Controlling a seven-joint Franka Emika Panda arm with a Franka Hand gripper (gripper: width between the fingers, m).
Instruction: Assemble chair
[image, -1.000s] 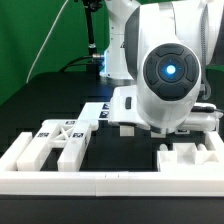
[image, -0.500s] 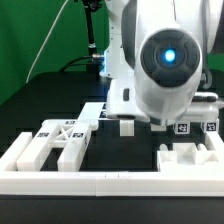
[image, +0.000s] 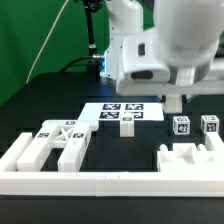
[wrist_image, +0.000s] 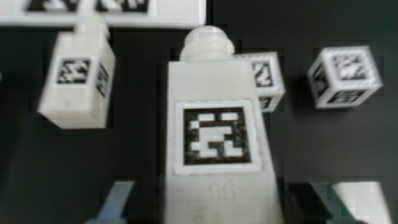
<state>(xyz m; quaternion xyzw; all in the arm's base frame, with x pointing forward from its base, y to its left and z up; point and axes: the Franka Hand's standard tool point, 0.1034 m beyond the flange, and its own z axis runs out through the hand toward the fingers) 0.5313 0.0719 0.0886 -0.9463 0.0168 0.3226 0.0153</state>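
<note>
Tool (wrist_image: 231, 198) gripping white chair leg (wrist_image: 217, 90), square black-and-white tag (wrist_image: 217, 133) on its face

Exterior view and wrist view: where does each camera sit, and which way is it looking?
Exterior view: off the arm, low beyond the border rail, facing across the table at the chair parts and marker board; the white arm fills the top.
Wrist view: on the wrist, looking down along the gripper; only its fingers show, either side of a tagged chair leg.
Shared: the marker board and the loose legs.
</note>
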